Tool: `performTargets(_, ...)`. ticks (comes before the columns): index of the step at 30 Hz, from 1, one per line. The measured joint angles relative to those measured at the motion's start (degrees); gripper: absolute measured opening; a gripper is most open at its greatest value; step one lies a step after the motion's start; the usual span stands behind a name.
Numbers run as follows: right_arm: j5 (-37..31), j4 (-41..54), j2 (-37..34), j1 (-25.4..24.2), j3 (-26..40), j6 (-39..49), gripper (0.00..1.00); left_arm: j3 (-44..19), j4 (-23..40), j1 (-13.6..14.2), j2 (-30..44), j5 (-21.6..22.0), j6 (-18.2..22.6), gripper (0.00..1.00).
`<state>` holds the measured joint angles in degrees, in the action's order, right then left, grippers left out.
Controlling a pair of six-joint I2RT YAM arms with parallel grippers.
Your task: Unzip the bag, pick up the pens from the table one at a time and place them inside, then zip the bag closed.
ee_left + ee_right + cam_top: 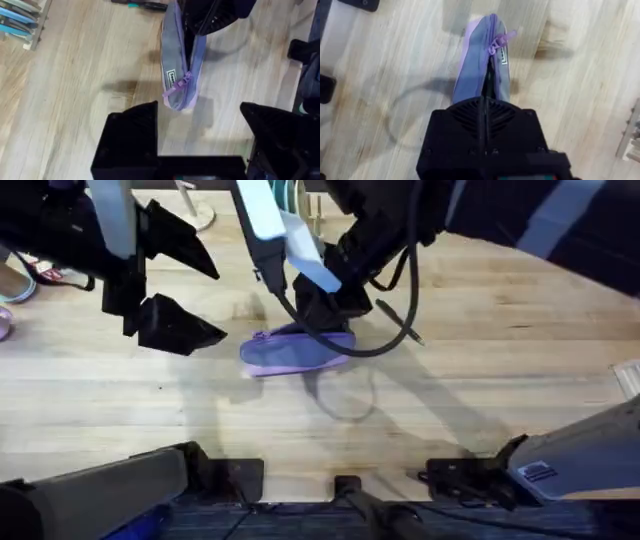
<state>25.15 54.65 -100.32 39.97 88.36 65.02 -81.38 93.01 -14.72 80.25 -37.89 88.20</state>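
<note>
Soft, light bag (295, 350) will sag; we'd pinch its zipper pull (181, 83). Left gripper (180, 285) spread, empty. Right gripper (487, 102) closed at the bag's opening, contents unclear.

Far edge of the work surface: a wooden rack of teal and white flat pieces (287, 196) stands at 12 o'clock, with a white round-based stand (197, 218) toward 11 o'clock. A pale object (628, 377) sits at 3 o'clock, cut by the frame.
</note>
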Motion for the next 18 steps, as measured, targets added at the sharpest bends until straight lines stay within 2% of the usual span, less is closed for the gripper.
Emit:
performTargets(12, 0.17, -6.74, -9.15, -0.02, 0.00, 0.02, 0.030, 0.00, 0.02, 0.00, -0.01, 0.00, 0.00, 0.994)
performTargets(18, 0.20, -6.53, -11.12, 0.00, 0.00, -0.03, 0.030, 0.00, 0.04, 0.00, 0.00, 0.01, -0.02, 0.994)
